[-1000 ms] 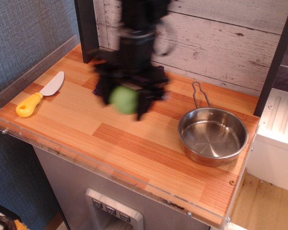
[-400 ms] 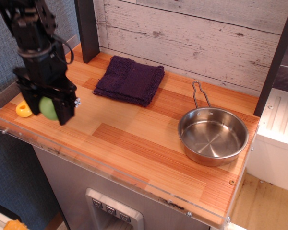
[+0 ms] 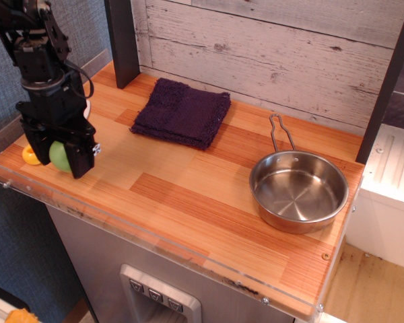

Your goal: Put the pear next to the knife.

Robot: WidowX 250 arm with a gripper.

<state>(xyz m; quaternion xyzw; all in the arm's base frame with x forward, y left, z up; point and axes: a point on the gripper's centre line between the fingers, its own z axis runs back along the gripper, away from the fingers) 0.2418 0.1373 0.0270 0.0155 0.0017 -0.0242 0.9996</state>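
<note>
Pear [image 3: 58, 156] sits clamped between the two dark fingers of the claw [image 3: 59, 159], which is closed around it just far enough to hold its round green body, with one finger on the side toward the table's middle and the other toward the table's left end. Whether the pear is touching the wooden table [image 3: 188, 195] or hanging just above it cannot be told from this view. Directly behind the claw, partly hidden by it, lies the knife [image 3: 31, 155]: only a bit of its yellow handle peeks out beside the far finger, and a sliver of pale blade may show above the claw's body. The main risk, as I judge it, is that the pear is so close to the handle that lowering or opening could press a finger onto the knife and shove it toward the nearby edge. A round-bottomed pear let go from any height could also roll, either off the front lip close below the claw or away from the knife. Well off to the other side of the claw, the purple cloth [image 3: 182, 111] and the steel pan [image 3: 298, 190] are out of harm's way.
</note>
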